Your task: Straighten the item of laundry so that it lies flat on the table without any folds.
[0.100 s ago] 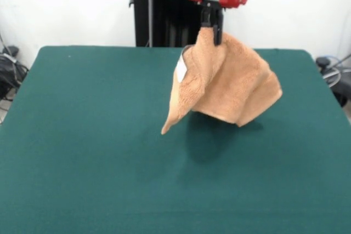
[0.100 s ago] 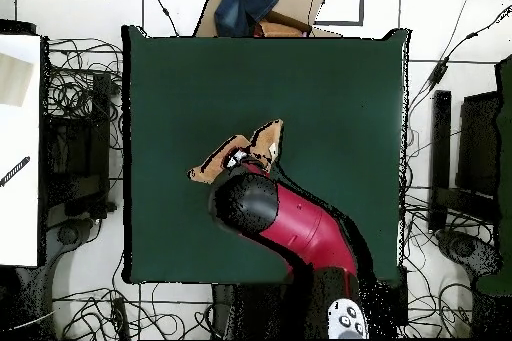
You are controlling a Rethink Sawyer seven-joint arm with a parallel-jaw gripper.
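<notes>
Your black claw point(image 1: 211, 30) is pinching one corner of the small orange-tan terry-cloth towel point(image 1: 230, 83), which is hanging folded and bunched above the middle of the dark green felt worktop point(image 1: 82, 135). I'd suggest lowering slowly while dragging sideways, so the cloth is unrolling flat.

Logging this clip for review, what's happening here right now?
The red and black arm's gripper is shut on one edge of the small orange-tan terry-cloth towel and holds it up above the dark green felt-topped table. The towel hangs folded and bunched, its white label showing on one side. It is not lying flat yet.
</notes>
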